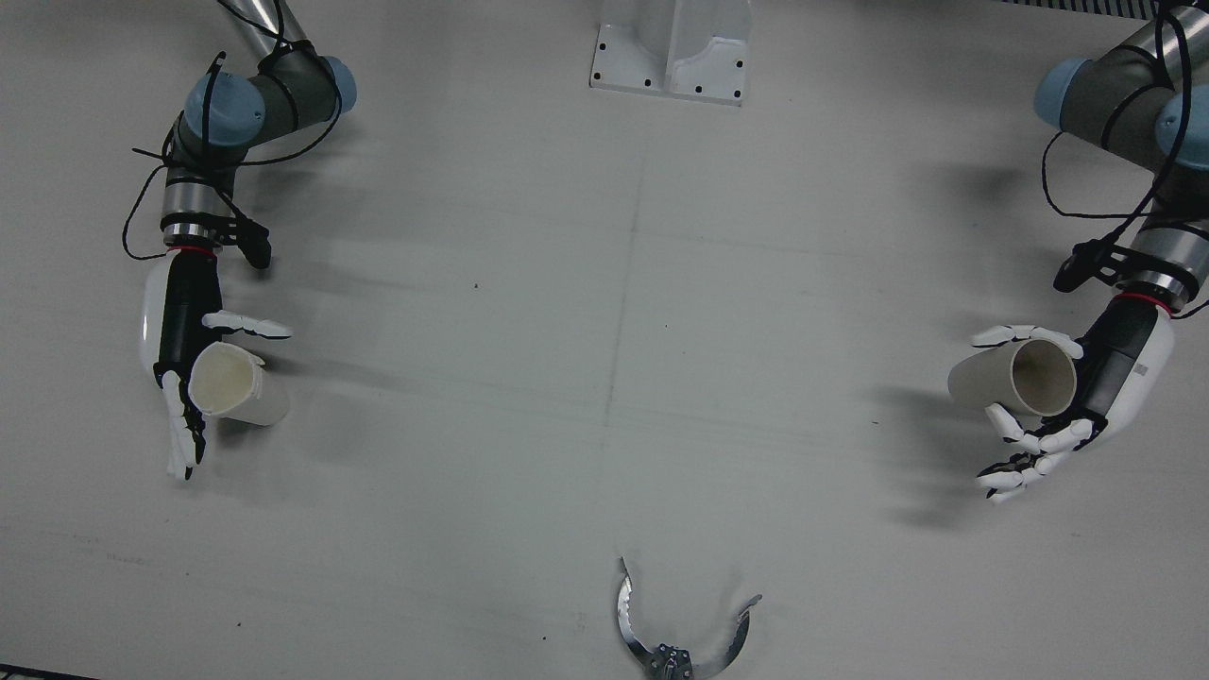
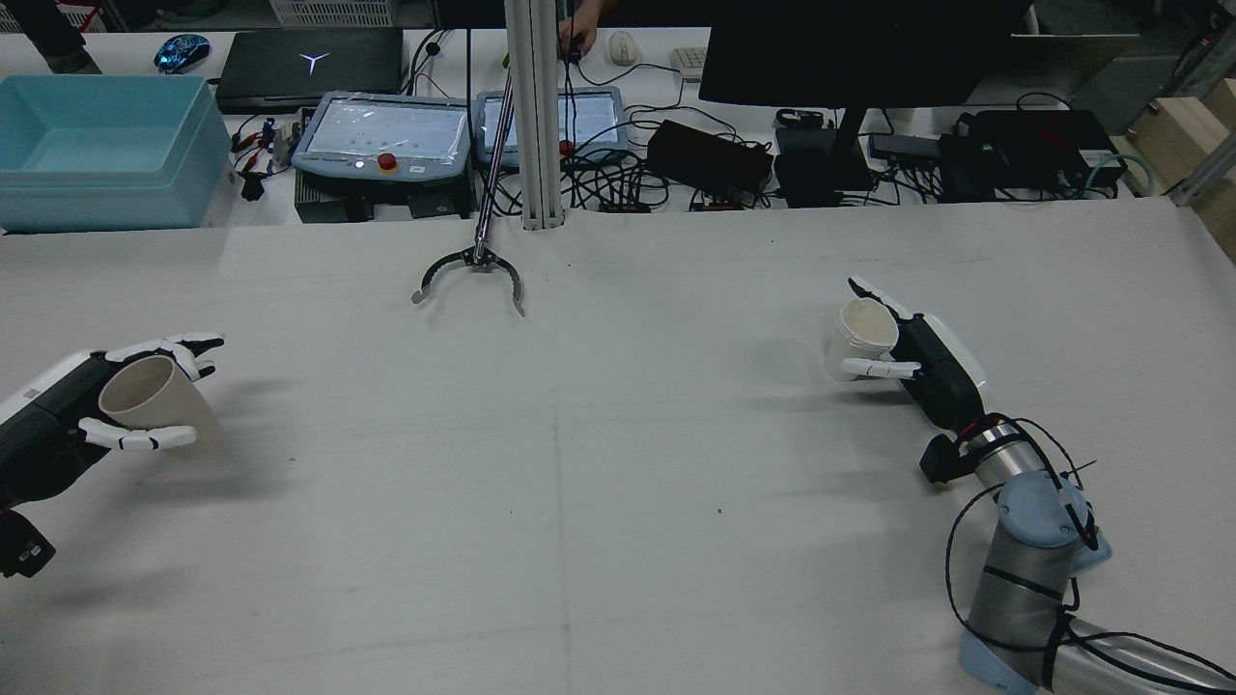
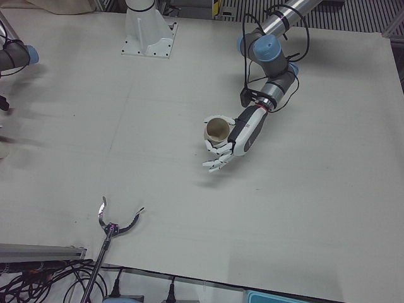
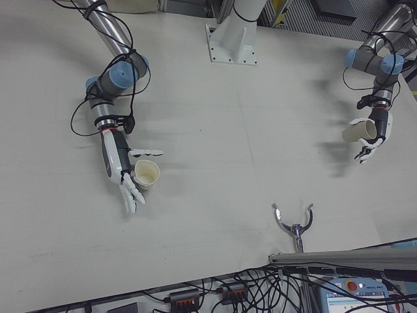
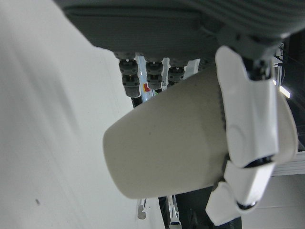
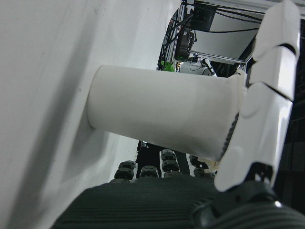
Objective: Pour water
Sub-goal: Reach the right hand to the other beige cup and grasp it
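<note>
My left hand (image 1: 1105,378) is shut on a beige paper cup (image 1: 1001,378), thumb over one side and fingers curled round the other. It holds the cup tilted above the table, with its shadow on the surface below. The cup also shows in the rear view (image 2: 159,405) and the left hand view (image 5: 167,152). My right hand (image 1: 179,331) is open beside a white cup (image 1: 241,387) that stands on the table. Its fingers are stretched straight past the cup and its thumb lies against the rim. The white cup's base rests on the table in the right hand view (image 6: 162,114).
A metal claw tool (image 1: 675,642) lies at the table's operator-side edge, midway between the arms. A white pedestal mount (image 1: 671,47) stands at the robot side. Behind the table, a desk holds a blue bin (image 2: 97,145) and electronics.
</note>
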{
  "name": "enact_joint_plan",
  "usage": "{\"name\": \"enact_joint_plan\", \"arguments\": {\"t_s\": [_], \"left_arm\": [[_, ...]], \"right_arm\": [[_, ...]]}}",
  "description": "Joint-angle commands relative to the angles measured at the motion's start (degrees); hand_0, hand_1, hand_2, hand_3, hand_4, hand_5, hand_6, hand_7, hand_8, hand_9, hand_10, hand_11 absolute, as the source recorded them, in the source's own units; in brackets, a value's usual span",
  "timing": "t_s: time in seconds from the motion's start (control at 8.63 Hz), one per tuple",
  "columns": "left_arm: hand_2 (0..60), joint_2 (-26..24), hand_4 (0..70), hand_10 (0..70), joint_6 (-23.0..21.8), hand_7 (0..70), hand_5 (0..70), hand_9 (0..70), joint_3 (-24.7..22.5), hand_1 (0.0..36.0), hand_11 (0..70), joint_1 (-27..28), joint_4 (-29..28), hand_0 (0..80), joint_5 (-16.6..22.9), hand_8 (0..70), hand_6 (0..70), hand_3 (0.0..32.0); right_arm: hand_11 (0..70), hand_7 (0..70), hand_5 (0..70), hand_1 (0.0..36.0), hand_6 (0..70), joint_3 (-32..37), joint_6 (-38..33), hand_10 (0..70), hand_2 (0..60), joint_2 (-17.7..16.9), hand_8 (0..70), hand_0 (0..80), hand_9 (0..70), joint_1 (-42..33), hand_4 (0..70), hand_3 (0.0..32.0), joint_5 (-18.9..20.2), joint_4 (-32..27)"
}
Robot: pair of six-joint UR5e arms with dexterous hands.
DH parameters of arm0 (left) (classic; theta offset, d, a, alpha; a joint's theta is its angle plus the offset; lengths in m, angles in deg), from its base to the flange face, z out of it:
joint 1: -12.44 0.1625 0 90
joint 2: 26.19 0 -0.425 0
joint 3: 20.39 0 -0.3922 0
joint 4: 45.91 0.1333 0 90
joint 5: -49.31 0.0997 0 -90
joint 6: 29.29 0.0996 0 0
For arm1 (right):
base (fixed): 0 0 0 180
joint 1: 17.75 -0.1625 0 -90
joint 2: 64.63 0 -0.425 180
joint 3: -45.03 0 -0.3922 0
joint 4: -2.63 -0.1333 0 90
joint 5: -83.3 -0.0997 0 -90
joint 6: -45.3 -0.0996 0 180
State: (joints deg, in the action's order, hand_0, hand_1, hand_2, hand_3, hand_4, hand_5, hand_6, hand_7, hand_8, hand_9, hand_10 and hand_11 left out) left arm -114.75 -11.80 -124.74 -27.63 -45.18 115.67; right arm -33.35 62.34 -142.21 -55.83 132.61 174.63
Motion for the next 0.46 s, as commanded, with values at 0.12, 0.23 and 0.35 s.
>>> {"name": "enact_joint_plan", "arguments": {"t_s": [0.12, 0.23, 0.35], "left_arm": [[60.0, 0.1, 43.9, 10.9, 0.0, 23.7, 70.0, 14.5, 0.1, 36.0, 18.1, 0.1, 0.0, 50.7, 0.0, 8.9, 14.7, 0.0], [60.0, 0.1, 43.9, 11.0, 0.0, 23.7, 70.0, 14.5, 0.1, 36.0, 18.2, 0.1, 0.0, 50.5, 0.0, 8.8, 14.7, 0.0], [60.0, 0.1, 43.8, 11.0, 0.0, 23.7, 70.0, 14.5, 0.1, 36.0, 18.2, 0.1, 0.0, 50.5, -0.1, 8.8, 14.7, 0.0]], "right_arm": [[10.3, 31.0, 7.9, 32.2, 13.9, -0.2, 0.1, 4.7, 8.9, 0.3, 5.4, 77.9, 11.2, 0.3, 13.2, 0.0, -0.1, 0.1], [11.4, 35.1, 8.4, 36.0, 15.9, -0.2, 0.0, 5.0, 14.6, 0.3, 7.0, 80.0, 13.5, 0.4, 17.0, 0.0, -0.1, 0.1], [12.1, 37.1, 8.6, 36.0, 17.1, -0.3, 0.0, 5.4, 19.1, 0.3, 8.5, 80.0, 15.6, 0.4, 18.6, 0.0, -0.1, 0.1]]}}
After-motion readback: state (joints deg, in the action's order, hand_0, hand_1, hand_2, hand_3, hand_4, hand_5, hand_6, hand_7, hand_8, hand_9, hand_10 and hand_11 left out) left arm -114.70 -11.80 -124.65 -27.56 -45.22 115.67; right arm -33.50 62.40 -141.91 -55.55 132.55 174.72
